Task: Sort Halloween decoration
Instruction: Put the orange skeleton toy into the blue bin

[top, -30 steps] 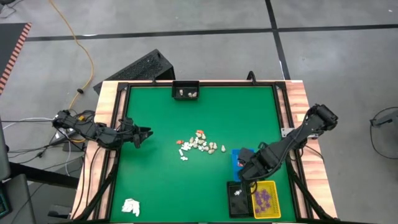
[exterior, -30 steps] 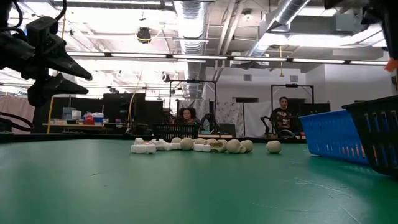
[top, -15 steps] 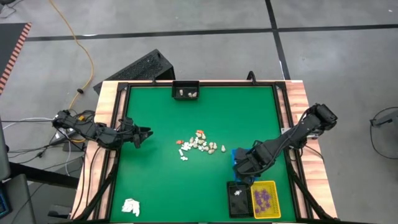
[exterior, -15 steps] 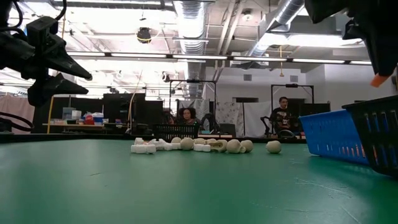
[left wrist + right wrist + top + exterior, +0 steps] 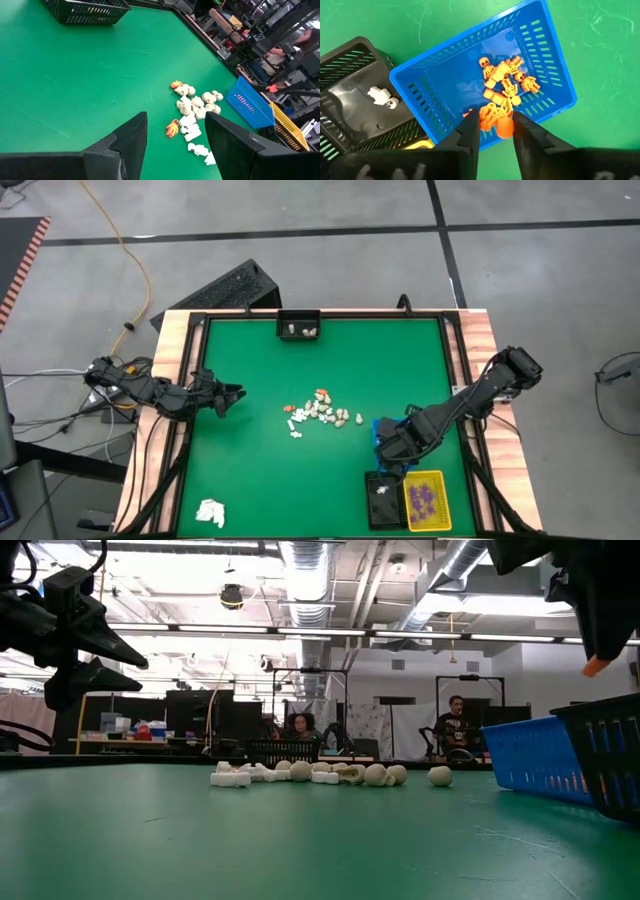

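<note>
The Halloween decoration lies as a heap of tiny cream, white and orange-red pieces (image 5: pixel 322 413) at the table's middle. Several orange pieces (image 5: pixel 506 80) lie in a blue basket (image 5: pixel 420 85) at the near right. My right gripper (image 5: pixel 496 130) hangs over that basket, pointing down, opening to let go of one orange piece (image 5: pixel 595 665). My left gripper (image 5: pixel 238 393) waits open above the table's left edge, its fingers (image 5: pixel 135 137) holding nothing and aimed at the heap. My right gripper is releasing a small orange piece (image 5: pixel 505 127) from between its two fingertips, coming from above and pointing down. The piece is lifted clear, above the blue basket's near wall. Which part of the piece the fingers have is too small to tell.
Beside the blue basket stand a black tray (image 5: pixel 350 65) with a white figure (image 5: pixel 380 95) and a yellow tray (image 5: pixel 425 500) with purple pieces. Another black tray (image 5: pixel 298 327) sits at the far edge. A white wad (image 5: pixel 210 512) lies at the near left corner.
My right gripper has sunk a little over the blue basket and rolled about its own line, and is opening to let go of the orange piece at its fingertips.
</note>
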{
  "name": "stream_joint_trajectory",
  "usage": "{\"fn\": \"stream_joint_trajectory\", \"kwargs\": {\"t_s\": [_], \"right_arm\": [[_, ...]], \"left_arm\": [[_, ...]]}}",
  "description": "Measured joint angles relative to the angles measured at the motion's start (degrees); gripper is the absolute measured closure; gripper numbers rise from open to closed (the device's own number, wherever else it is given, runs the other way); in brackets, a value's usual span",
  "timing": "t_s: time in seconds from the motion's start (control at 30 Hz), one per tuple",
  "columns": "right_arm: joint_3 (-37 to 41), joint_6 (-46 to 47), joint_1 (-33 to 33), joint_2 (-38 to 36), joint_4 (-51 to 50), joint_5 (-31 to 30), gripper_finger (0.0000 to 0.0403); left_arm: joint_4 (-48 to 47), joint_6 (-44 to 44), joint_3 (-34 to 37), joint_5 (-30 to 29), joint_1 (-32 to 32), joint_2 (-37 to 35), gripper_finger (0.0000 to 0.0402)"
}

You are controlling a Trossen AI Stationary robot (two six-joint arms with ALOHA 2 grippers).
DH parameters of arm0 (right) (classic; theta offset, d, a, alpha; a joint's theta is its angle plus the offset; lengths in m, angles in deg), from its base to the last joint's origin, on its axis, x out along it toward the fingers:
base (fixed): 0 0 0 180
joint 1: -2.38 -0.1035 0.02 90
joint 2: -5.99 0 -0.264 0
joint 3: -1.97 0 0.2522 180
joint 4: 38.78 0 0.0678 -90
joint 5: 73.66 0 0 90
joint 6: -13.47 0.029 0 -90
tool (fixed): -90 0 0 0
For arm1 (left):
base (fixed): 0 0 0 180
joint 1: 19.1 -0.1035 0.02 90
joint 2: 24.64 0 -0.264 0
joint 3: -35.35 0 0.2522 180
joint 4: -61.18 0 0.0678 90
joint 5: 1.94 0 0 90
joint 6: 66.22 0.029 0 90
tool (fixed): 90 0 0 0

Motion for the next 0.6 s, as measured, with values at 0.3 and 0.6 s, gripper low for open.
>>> {"fn": "stream_joint_trajectory", "kwargs": {"t_s": [0.3, 0.6], "right_arm": [[0.00, 0.02, -0.01, 0.00, -1.17, -0.09, 0.0254], [0.00, -0.24, -0.01, 0.00, -0.63, -0.09, 0.0243]], "left_arm": [[0.02, 0.01, 0.00, 0.03, 0.00, 0.00, 0.0213], [0.00, 0.02, 0.00, 0.02, -0.01, 0.00, 0.0213]]}}
